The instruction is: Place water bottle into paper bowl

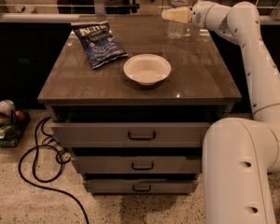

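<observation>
The water bottle [178, 28], clear with a white cap, stands upright at the back right of the brown cabinet top [200, 73]. My gripper [176, 15] reaches in from the right and sits at the bottle's mid-height, crossing in front of it. The paper bowl [147, 69], off-white and empty, sits in the middle of the cabinet top, in front of and to the left of the bottle.
A dark blue chip bag [99, 44] lies at the back left of the top. The top drawer [140, 134] below stands slightly open. A black cable [42, 167] lies on the floor at the left. My white arm [256, 55] spans the right side.
</observation>
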You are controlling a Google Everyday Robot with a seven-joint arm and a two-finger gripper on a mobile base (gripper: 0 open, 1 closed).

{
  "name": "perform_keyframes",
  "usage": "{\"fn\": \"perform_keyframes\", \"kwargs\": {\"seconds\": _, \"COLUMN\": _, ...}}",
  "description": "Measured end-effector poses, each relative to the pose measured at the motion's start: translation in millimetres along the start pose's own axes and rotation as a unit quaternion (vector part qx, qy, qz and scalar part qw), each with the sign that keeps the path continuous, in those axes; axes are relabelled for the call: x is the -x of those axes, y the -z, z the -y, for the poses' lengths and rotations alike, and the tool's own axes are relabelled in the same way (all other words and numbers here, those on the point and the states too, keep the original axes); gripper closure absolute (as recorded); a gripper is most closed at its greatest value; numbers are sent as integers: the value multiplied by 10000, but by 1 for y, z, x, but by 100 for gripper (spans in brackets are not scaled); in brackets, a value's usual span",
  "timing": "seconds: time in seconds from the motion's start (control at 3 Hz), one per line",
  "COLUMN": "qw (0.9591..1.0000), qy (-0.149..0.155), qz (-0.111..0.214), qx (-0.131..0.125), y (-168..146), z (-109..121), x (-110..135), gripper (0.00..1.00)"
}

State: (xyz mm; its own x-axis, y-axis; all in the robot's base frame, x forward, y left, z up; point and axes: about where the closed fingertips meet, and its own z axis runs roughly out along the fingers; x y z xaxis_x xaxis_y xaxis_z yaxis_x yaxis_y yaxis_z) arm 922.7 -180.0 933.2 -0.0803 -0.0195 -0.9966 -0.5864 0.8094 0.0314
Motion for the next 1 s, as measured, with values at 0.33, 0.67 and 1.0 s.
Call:
{"fn": "perform_keyframes", "kwargs": {"seconds": 0.33, "qw": 10000, "qy": -27, "qz": 52, "qx": 65, "y": -8, "z": 3, "x": -12, "gripper": 25}}
{"fn": "perform_keyframes", "kwargs": {"seconds": 0.67, "qw": 9999, "qy": -29, "qz": 69, "qx": 69, "y": -11, "z": 4, "x": -16, "gripper": 48}}
{"fn": "perform_keyframes", "kwargs": {"seconds": 1.0, "qw": 9999, "qy": -34, "qz": 62, "qx": 90, "y": -14, "z": 2, "x": -17, "gripper": 72}}
